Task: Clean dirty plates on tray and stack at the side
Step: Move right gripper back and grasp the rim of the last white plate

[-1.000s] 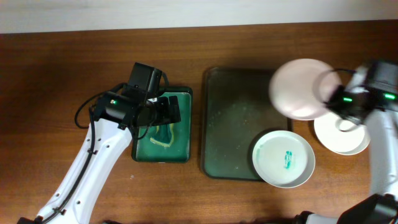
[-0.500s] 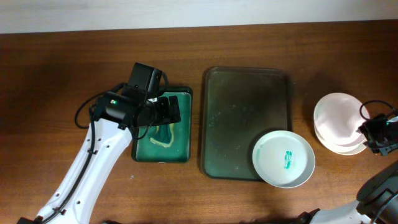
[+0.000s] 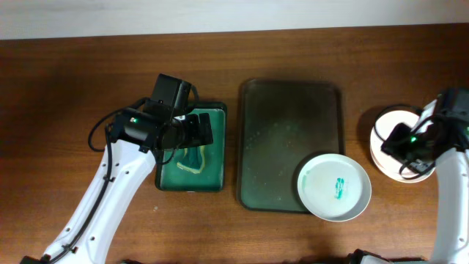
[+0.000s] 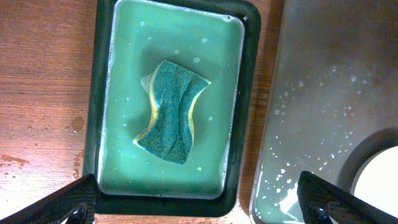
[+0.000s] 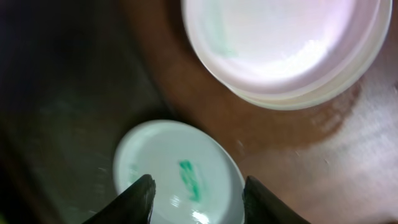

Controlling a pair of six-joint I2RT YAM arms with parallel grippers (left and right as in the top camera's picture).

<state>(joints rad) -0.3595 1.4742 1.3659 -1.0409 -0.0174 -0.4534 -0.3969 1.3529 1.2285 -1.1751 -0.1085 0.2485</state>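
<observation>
Right gripper: released, its two fingers standing apart with nothing between them. In the overhead view it hangs above the right part of the stack of two white plates. The stack rests on the bare tabletop, to the right of the tray and apart from it. The upper plate sits nested in the lower, with both rims visible in the right wrist view.

The third plate lies at the near-right corner of the tray. Its edge overhangs the raised rim on the near and right sides. A teal smear marks its middle. The rest of the tray holds only scattered droplets.

Left gripper: released, fingers spread wide and grasping nothing. It hovers over the small green tray, which stands just left of the large tray. A green and yellow sponge, bent into a wave, lies in the wet basin.
</observation>
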